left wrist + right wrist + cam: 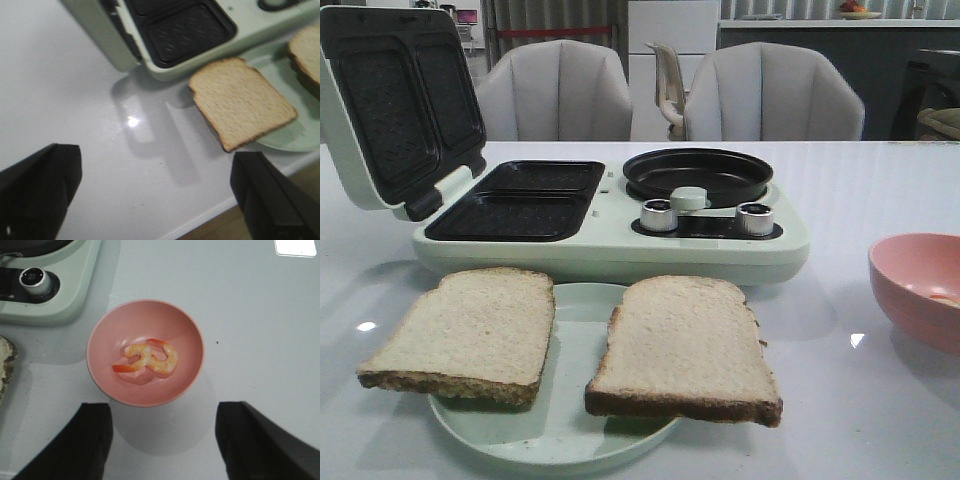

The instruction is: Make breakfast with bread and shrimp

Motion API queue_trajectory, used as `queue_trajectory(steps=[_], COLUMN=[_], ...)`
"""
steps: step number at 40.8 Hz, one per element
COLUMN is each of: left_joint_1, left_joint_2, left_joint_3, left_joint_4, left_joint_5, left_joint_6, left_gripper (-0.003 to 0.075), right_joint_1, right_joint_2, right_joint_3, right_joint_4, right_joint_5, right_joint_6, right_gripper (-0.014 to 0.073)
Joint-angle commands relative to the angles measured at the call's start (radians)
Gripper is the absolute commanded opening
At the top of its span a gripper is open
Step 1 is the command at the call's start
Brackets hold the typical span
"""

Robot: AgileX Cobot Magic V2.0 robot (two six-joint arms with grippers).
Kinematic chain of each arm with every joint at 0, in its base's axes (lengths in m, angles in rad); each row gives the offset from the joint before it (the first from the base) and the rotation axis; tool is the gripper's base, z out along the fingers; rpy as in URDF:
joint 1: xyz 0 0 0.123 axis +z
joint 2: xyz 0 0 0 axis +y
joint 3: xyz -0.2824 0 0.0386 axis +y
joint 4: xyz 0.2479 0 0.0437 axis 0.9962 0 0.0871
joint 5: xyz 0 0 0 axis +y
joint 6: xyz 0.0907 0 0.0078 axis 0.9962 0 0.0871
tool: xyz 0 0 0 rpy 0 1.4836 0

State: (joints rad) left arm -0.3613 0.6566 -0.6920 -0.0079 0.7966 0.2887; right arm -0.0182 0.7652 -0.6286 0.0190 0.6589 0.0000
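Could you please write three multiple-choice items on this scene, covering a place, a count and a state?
1. Where is the shrimp?
A. in the pink bowl
B. on a bread slice
C. in the round pan

2. How many bread slices lie on the plate?
A. one
B. two
C. three

3. How is the sandwich maker's lid?
A. shut
B. taken off
C. raised open

Answers: 1 A, the right wrist view shows it lying inside the bowl. 2 B, the left slice and the right slice sit side by side. 3 C, the lid stands up from the empty grill plates.
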Motion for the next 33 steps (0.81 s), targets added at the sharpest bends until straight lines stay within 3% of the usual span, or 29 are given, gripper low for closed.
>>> queue_trajectory(steps=[1, 9, 20, 25, 33], left_joint_1=[-0.111, -0.329, -0.629, -0.694, -0.683], left_joint_2=[0.057, 0.16, 0.382, 0.504, 0.682], left_joint_3=[-0.007, 0.105, 0.143, 0.143, 0.143], left_joint_4=[0.035, 0.243, 0.804, 0.989, 1.206], left_joint_5=[-0.061, -0.123, -0.108, -0.108, -0.109], left_joint_6=[0.068, 0.031, -0.442, -0.59, -0.759], left_gripper=[0.0653, 0.0627, 0.0613, 0.0613, 0.0581], right_joint_1=[-0.001, -0.001, -0.001, -0.001, -0.001], right_joint_2=[0.001, 0.001, 0.001, 0.001, 0.001], right_joint_3=[-0.026, -0.026, -0.026, -0.026, -0.026], right_joint_4=[0.003, 0.003, 0.003, 0.003, 0.003], right_joint_5=[-0.07, -0.07, -0.07, -0.07, -0.07], right_joint_6=[-0.006, -0.006, -0.006, -0.006, -0.006], right_gripper=[0.0549, 0.0549, 0.0549, 0.0549, 0.0549])
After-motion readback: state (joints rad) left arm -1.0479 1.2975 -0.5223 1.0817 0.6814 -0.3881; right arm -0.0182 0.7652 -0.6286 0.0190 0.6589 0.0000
